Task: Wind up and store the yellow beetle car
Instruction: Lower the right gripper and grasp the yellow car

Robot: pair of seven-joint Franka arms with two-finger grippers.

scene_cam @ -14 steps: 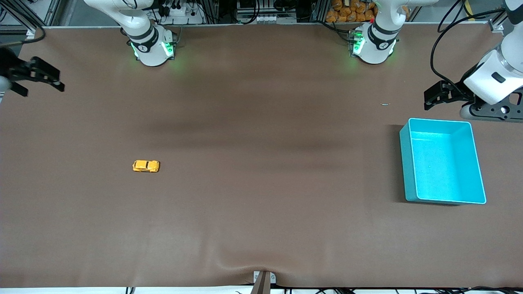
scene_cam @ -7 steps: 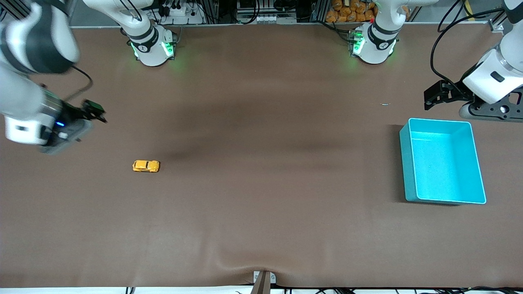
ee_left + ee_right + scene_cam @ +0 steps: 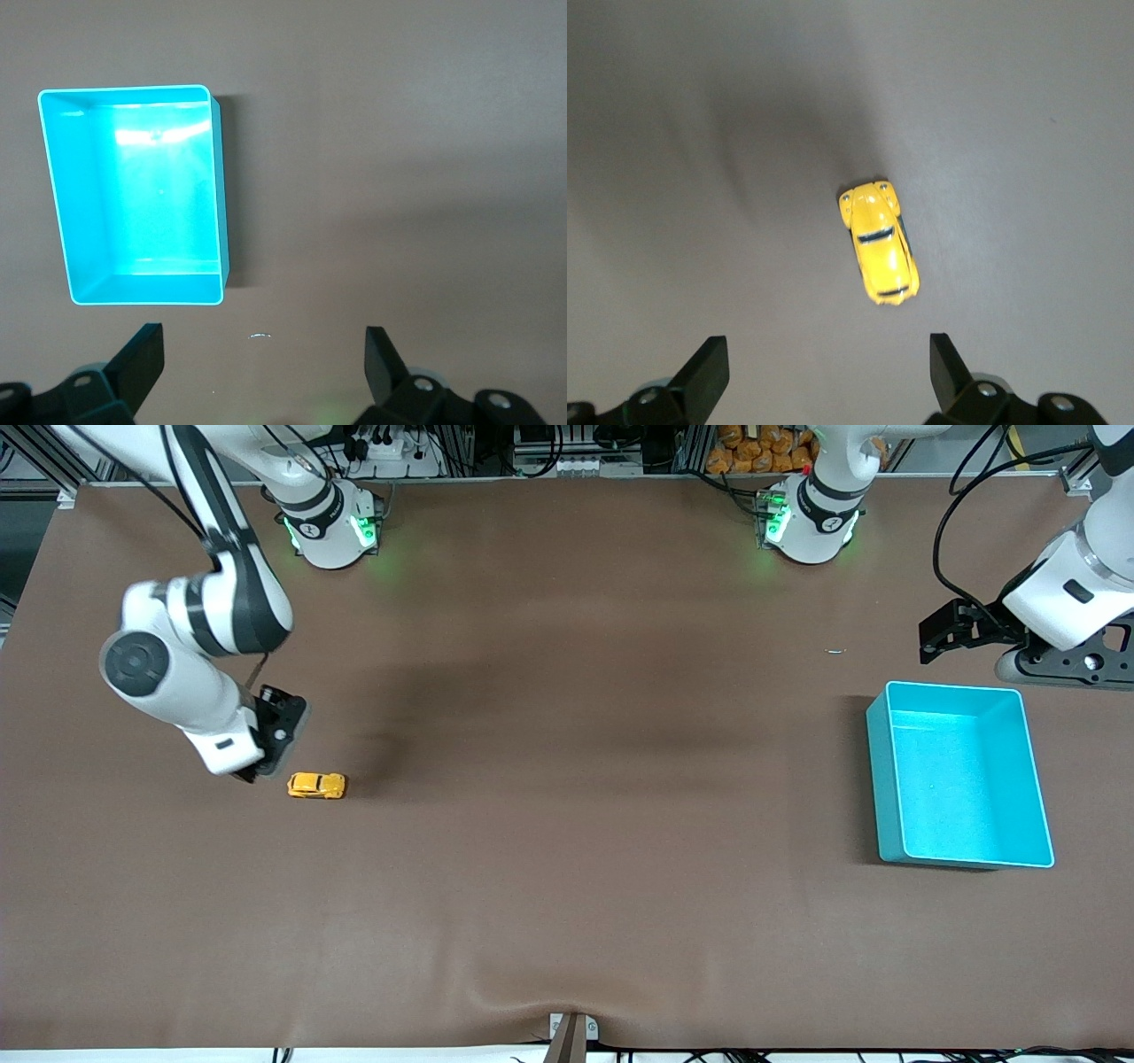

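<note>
Hovering low over the table [image 3: 567,921] toward the right arm's end, the right gripper [image 3: 259,772] hung just beside the yellow beetle car [image 3: 316,785], its fingers spread wide with nothing between them; in the right wrist view the car [image 3: 878,241] lay ahead of the parted fingertips [image 3: 704,372], not yet between them. The car sat on its wheels on the bare cloth, untouched; its long axis ran along the table's length, toward the two ends, so by my reading the gripper needed to slide a little along that line and drop before the fingers could close across the narrow body. The right arm was plainly the nearer one; the left gripper [image 3: 941,634] waited well apart from the car, over the table at the left arm's end just beside the turquoise bin [image 3: 886,797], its fingers likewise apart and empty, the bin [image 3: 62,212] showing hollow in the left wrist view. By count: one car; one bin; two arms; winding and storing both seemed not yet begun.
</note>
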